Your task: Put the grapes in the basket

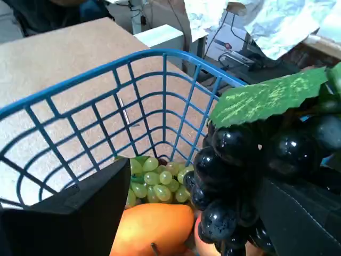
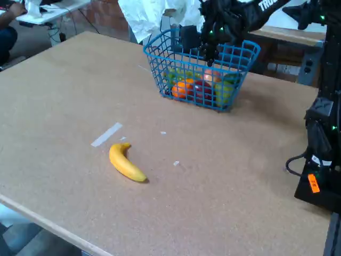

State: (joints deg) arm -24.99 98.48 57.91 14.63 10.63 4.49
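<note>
I work in a lab or workshop: a plain fibreboard counter [image 2: 224, 176] under me, cables [image 1: 229, 40] and electronics on the floor behind it, a brick wall [image 2: 104, 13], and a desk [image 2: 45, 13] where a person sits.

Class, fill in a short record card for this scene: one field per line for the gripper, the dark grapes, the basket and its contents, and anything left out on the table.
gripper: shut on the grapes, above the basket
grapes: black bunch with a green leaf, held, not yet released
basket: blue wire, at the table's far side
basket contents: green grapes, orange fruit, others unclear
banana: on the table, apart from the basket
</note>
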